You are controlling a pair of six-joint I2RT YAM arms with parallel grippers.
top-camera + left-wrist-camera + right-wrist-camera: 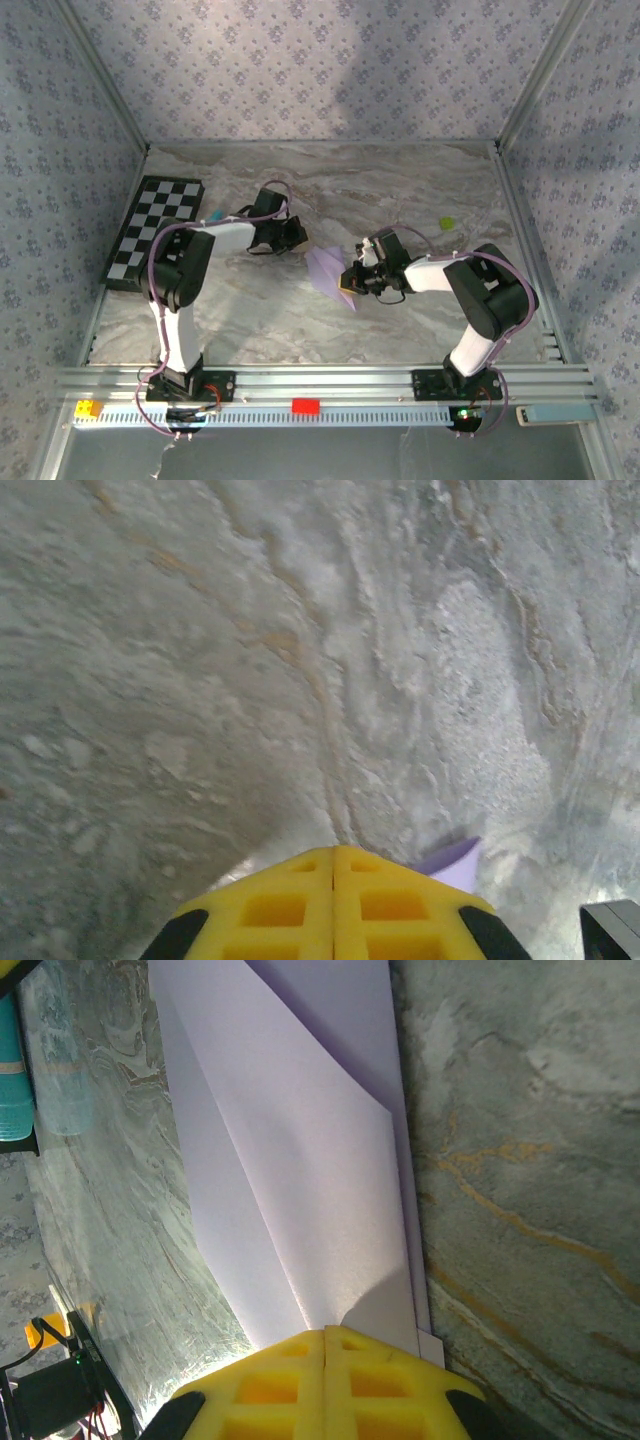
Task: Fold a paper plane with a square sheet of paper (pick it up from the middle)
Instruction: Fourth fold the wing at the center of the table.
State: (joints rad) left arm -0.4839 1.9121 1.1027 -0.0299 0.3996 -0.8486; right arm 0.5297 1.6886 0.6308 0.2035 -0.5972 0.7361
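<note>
One sheet of paper [327,268], pale lilac and unmarked, is seen lying near the middle of the surface [420,190], between the two tools. It is folded into a pointed shape, with slanting flaps laid against one long straight edge. The right tool [325,1332] is closed, its yellow fingers met at the paper's edge; the paper seems to be pressed flat rather than pinched. The left tool [333,852] is likewise closed, holding nothing, a lilac corner just beside it. One checkered board [155,230] is set at the far left.
</note>
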